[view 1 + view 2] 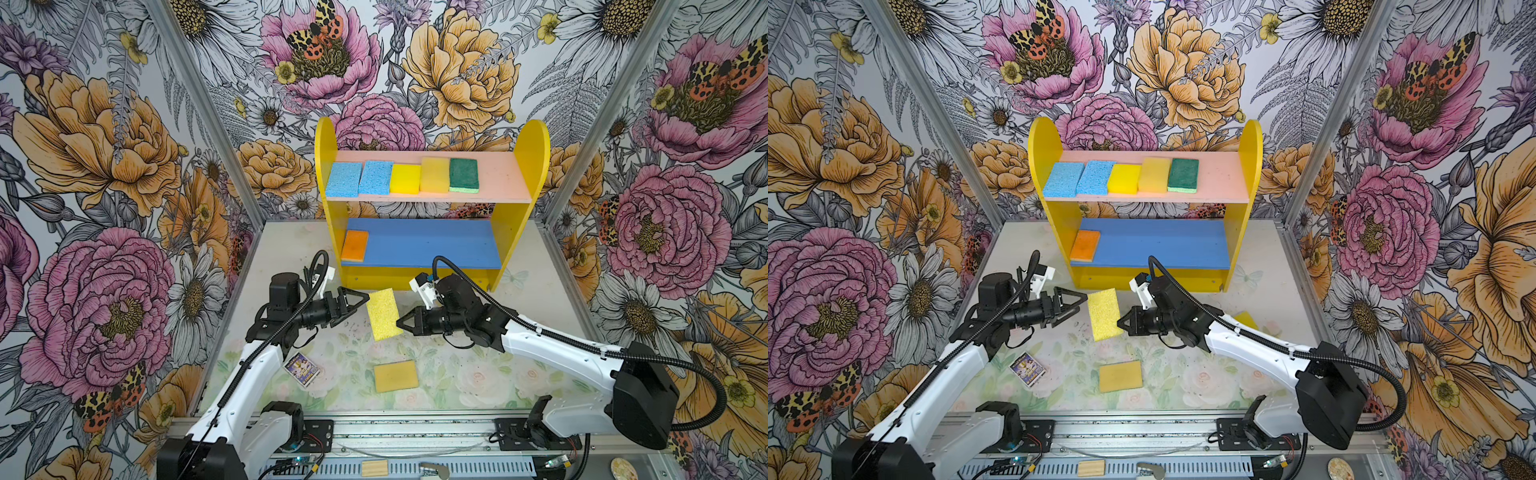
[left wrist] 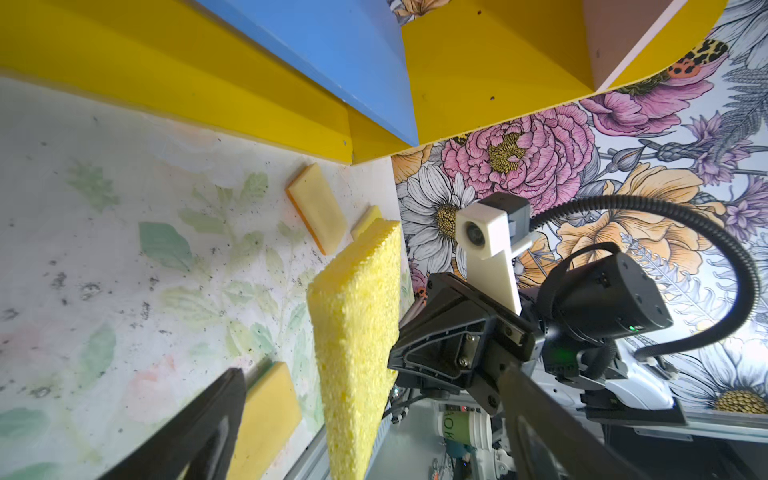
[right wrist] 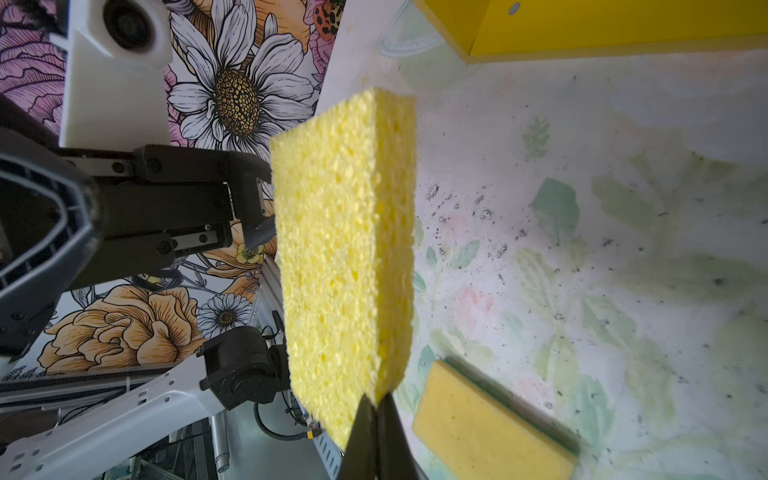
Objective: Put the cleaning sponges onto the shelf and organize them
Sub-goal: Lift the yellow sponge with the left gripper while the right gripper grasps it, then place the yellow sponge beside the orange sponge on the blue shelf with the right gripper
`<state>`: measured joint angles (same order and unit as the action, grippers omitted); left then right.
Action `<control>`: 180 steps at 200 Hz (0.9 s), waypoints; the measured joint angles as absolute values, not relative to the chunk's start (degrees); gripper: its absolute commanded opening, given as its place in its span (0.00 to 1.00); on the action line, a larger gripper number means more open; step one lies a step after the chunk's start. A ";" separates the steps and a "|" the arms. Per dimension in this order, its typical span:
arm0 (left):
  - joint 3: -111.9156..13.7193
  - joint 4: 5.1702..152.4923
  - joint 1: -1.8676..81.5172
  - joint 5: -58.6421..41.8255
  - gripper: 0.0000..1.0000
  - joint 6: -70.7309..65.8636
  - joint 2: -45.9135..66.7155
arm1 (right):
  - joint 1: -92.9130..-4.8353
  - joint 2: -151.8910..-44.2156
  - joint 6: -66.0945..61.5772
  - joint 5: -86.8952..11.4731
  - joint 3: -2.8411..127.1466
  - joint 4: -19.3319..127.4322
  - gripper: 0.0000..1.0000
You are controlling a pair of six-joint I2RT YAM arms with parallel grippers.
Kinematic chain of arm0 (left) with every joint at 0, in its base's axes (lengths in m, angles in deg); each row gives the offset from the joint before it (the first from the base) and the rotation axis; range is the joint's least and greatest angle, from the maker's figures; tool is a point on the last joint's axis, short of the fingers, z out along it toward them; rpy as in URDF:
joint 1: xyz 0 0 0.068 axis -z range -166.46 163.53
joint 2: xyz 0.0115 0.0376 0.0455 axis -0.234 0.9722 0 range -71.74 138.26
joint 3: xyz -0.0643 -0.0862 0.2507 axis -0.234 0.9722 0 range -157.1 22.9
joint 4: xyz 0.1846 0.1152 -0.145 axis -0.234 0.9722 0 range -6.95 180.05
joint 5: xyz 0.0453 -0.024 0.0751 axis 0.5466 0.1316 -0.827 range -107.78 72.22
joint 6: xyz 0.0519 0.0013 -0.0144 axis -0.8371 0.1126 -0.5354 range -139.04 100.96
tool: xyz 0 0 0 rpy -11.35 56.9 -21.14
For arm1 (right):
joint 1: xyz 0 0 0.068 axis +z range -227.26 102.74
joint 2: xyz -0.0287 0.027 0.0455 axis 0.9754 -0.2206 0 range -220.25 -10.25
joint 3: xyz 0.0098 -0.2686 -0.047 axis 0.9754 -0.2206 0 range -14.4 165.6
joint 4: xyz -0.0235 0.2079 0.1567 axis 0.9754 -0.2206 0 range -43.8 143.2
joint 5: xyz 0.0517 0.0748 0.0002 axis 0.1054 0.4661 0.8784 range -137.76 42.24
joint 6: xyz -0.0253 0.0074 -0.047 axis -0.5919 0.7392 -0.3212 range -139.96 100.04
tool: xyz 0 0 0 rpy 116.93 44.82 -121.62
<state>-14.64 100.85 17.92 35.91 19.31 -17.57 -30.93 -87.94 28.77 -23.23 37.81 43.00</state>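
The right end effector (image 1: 401, 323) is pinched closed on the right edge of a porous yellow sponge (image 1: 382, 313). It holds the sponge above the tabletop (image 1: 457, 374), just in front of the shelf (image 1: 536, 166). The left end effector (image 1: 360, 302) stands wide open at that sponge's left edge, not clamping it. Five sponges (image 1: 403, 178) line the pink board (image 1: 498, 174). An orange sponge (image 1: 355, 245) lies at the left of the blue board (image 1: 436, 243). Print on the purple card packet (image 1: 302, 369) is too small to read.

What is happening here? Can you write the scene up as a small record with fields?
Held: porous yellow sponge, pinched at its edge by the right fingers
Left fingers: open, beside that sponge, gripping nothing
Pink board: row of five sponges
Blue board: one orange sponge
Table: flat yellow sponge, card packet, two more sponges by the shelf
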 measured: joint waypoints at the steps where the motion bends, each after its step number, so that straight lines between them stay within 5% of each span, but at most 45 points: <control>1: -14.70 101.09 17.72 35.74 0.99 19.26 -17.85 | -30.98 -87.94 28.82 -23.40 37.85 42.98 0.00; 72: -19.73 111.15 8.56 22.21 0.99 12.07 -34.53 | -38.87 -91.11 34.98 -31.16 45.04 43.29 0.00; 180: -16.01 114.75 8.06 17.88 0.99 7.51 -35.78 | -41.34 -111.18 35.55 -32.43 65.10 44.75 0.00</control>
<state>-16.01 114.75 8.06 17.88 7.51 -35.78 -41.34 -111.18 35.55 -32.43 65.10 44.75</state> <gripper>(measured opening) 0.987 0.048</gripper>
